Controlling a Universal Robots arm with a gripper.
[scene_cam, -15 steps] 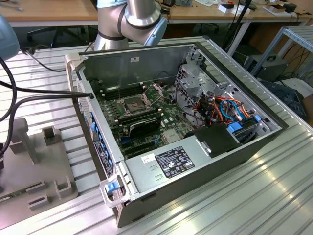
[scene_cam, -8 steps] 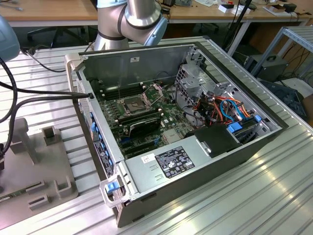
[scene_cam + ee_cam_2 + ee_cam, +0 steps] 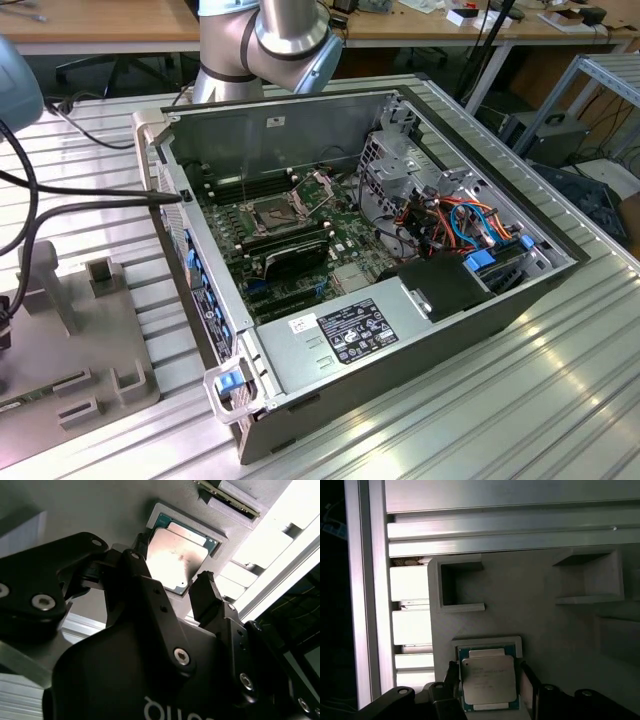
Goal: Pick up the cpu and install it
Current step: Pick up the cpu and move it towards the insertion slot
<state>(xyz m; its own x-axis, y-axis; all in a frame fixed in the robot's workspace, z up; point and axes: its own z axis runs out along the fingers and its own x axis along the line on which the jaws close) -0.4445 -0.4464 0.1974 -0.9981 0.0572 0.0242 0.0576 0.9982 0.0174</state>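
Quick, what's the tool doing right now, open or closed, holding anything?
Tool: open, its fingers either side of the cpu, which lies in the grey holder; nothing held.

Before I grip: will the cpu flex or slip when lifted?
The cpu looks like a thin metal-faced plate, so likely stiff and light. Its shiny face and thin edges may slip. Seated in the gray holder, it could bind if tilted.

The cpu (image 3: 177, 555) lies flat in a pocket of the grey holder (image 3: 100, 510). The gripper (image 3: 173, 562) holds its 2 fingers (image 3: 206, 587) apart, 1 on each side of the cpu.
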